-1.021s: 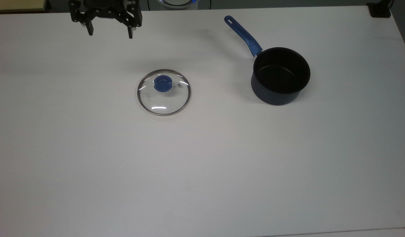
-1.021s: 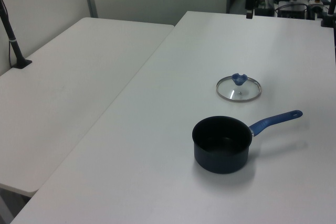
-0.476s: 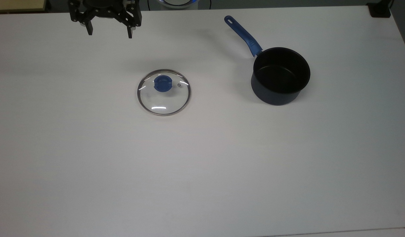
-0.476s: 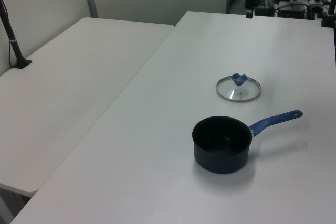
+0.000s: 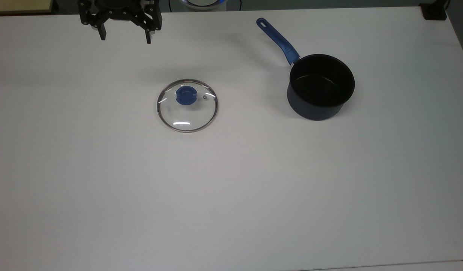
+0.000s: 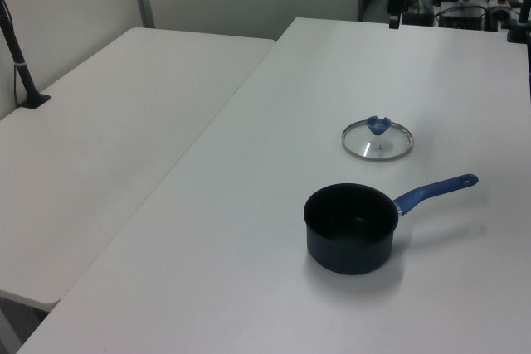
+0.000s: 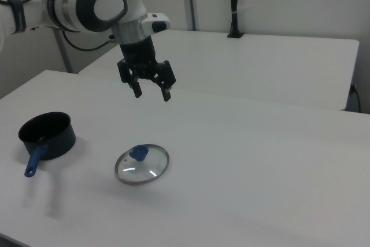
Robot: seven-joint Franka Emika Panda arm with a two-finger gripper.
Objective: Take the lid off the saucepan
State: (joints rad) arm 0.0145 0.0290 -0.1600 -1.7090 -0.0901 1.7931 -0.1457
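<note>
two things of the task lie on the white table (image 5: 231,195), and the lid (image 5: 187,105) is the landmark here. in the top view, going from left to right, first comes the gripper (image 5: 125,40), which hangs above the table beyond the lid and toward the top view's left of it, well apart from it; its two fingers are spread wide and hold nothing. next is the lid itself, lying flat on the table with its blue knob (image 5: 186,95) facing up and a small steam vent just beside the knob on the top view's right. to the top view's right of the lid, well apart, stands the saucepan (image 5: 321,87), upright and uncovered, its black inside visible; its blue handle (image 5: 278,40) points away toward the upper left in the top view. in the left view the lid (image 6: 377,139) lies behind the saucepan (image 6: 350,228). in the right view the saucepan (image 7: 47,135) is at the left of the lid (image 7: 142,164), and the gripper (image 7: 151,93) hangs in the air above and behind the lid, not touching it, fingers apart.
</note>
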